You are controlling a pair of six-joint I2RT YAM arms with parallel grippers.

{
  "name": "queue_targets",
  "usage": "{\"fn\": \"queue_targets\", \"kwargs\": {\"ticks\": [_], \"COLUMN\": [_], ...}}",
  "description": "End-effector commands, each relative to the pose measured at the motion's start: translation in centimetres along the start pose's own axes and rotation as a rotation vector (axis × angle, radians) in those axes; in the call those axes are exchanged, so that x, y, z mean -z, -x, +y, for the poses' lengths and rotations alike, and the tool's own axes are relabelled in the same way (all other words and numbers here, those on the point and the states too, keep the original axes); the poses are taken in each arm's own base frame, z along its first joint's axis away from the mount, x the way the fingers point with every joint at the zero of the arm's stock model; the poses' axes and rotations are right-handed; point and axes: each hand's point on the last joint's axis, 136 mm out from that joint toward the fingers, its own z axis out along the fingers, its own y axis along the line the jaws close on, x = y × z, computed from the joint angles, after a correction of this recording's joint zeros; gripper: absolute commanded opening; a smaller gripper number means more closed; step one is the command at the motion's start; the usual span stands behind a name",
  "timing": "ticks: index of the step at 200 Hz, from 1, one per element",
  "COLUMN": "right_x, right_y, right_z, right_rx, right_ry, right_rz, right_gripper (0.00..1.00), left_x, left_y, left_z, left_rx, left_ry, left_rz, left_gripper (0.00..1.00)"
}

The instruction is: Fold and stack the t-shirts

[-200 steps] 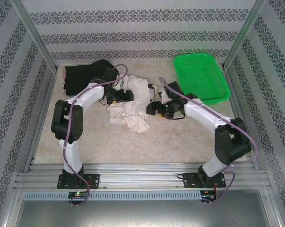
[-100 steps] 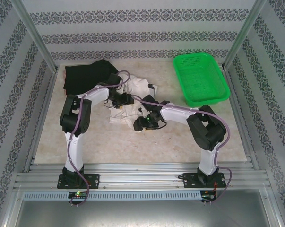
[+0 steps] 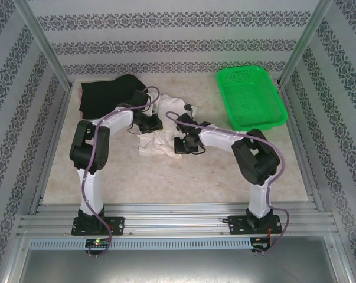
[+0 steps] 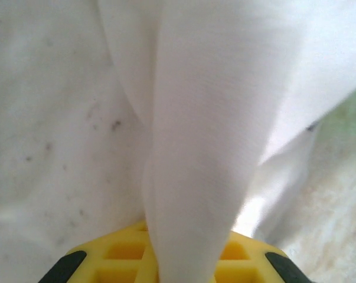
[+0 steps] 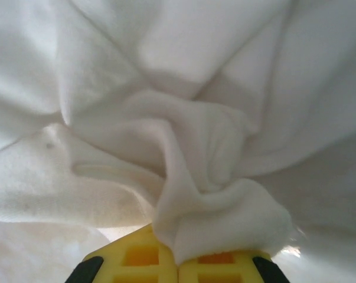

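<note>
The cream-white t-shirt (image 3: 157, 143) lies crumpled mid-table, its far part (image 3: 170, 106) spread toward the back. My left gripper (image 3: 149, 123) is at its left side and my right gripper (image 3: 185, 145) at its right edge. In the left wrist view a taut fold of white cloth (image 4: 201, 147) runs down between the yellow fingers (image 4: 121, 254), pinched by the left gripper (image 4: 189, 262). In the right wrist view the right gripper (image 5: 179, 262) is shut, its yellow fingers (image 5: 139, 256) meeting under a bunched wad of the shirt (image 5: 219, 218). The black t-shirt (image 3: 107, 94) lies rumpled at the back left.
A bright green mesh basket (image 3: 251, 97) stands at the back right. Metal frame posts and patterned walls close in the table on three sides. Bare tabletop (image 3: 178, 183) stretches between the shirt and the arm bases.
Both grippers have closed on the white shirt. The right gripper has shifted a little left at the shirt's right edge, and the cloth has bunched up narrower.
</note>
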Motion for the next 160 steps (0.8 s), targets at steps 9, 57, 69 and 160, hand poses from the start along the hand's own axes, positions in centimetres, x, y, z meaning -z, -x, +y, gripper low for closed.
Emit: {"fn": "queue_targets", "kwargs": {"ticks": [9, 57, 69, 160], "right_x": [9.2, 21.7, 25.1, 48.2], "right_y": [4.5, 7.1, 7.9, 12.6], "right_z": [3.1, 4.1, 3.8, 6.1], "right_rx": [0.009, 0.017, 0.011, 0.113], "right_ry": [0.128, 0.295, 0.332, 0.599], "right_rz": [-0.207, -0.421, -0.5, -0.929], "right_gripper": [0.0, 0.0, 0.0, 0.0], "left_x": [5.5, 11.5, 13.3, 26.4], "left_y": [1.9, 3.3, 3.6, 4.6], "left_z": [-3.4, -6.5, -7.3, -17.1], "left_rx": [-0.044, -0.081, -0.091, -0.181], "left_ry": [-0.079, -0.146, -0.166, -0.442], "left_rz": [-0.109, -0.231, -0.265, -0.499], "left_gripper": [0.16, 0.17, 0.18, 0.12]}}
